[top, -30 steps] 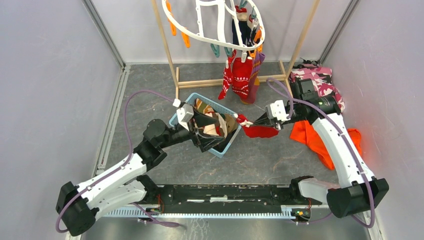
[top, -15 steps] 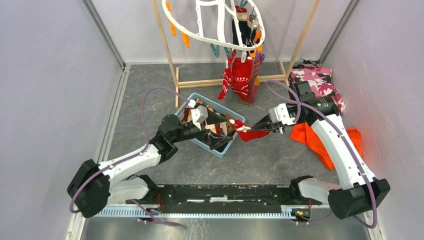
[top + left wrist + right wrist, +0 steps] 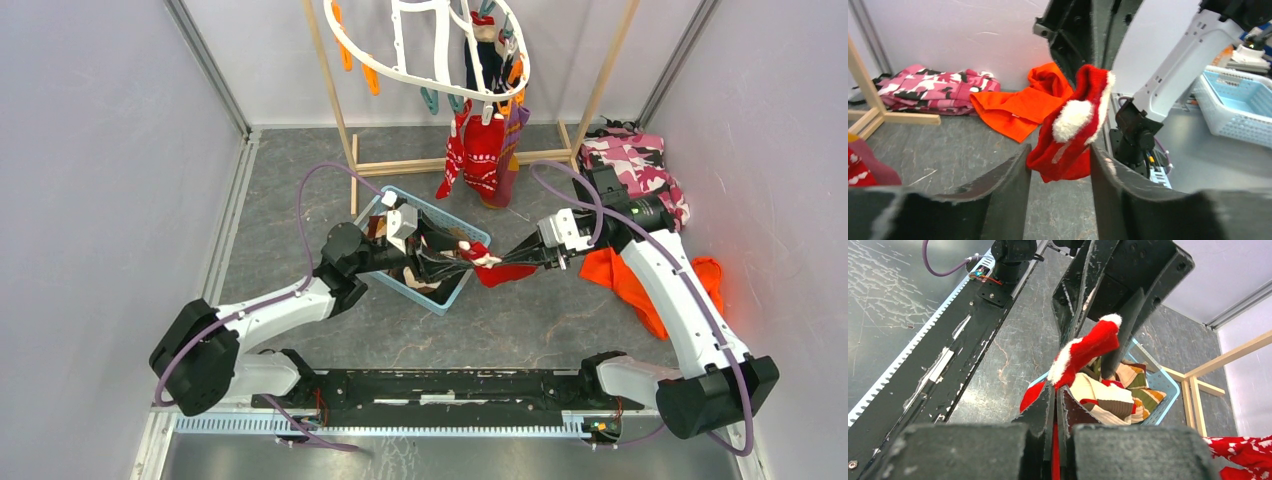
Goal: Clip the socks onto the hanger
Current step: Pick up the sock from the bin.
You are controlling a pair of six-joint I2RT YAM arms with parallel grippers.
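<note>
My right gripper (image 3: pixel 512 258) (image 3: pixel 1057 390) is shut on a red sock with a white fluffy cuff (image 3: pixel 488 262) (image 3: pixel 1088 346) and holds it off the floor beside the blue basket (image 3: pixel 452 296). My left gripper (image 3: pixel 463 252) (image 3: pixel 1060 156) is open, with one jaw on each side of the sock's (image 3: pixel 1073 132) hanging cuff end. I cannot tell whether the jaws touch it. The white oval hanger (image 3: pixel 398 72) hangs at the back with teal and orange clips. Red-and-white (image 3: pixel 482 150), purple (image 3: pixel 516 150) and navy (image 3: pixel 482 62) socks are clipped to its right side. More striped socks (image 3: pixel 1120 390) lie in the basket.
The hanger hangs from a light wooden pole rack (image 3: pixel 335 95). A pink camouflage garment (image 3: pixel 638 155) (image 3: pixel 933 90) and a bright orange cloth (image 3: pixel 628 280) (image 3: pixel 1018 107) lie on the floor at the right, under my right arm. Grey walls enclose the floor on three sides.
My left arm has reached a little to the right above the basket, bringing its open jaws around the red sock. My right gripper has kept hold of the sock, almost in place.
</note>
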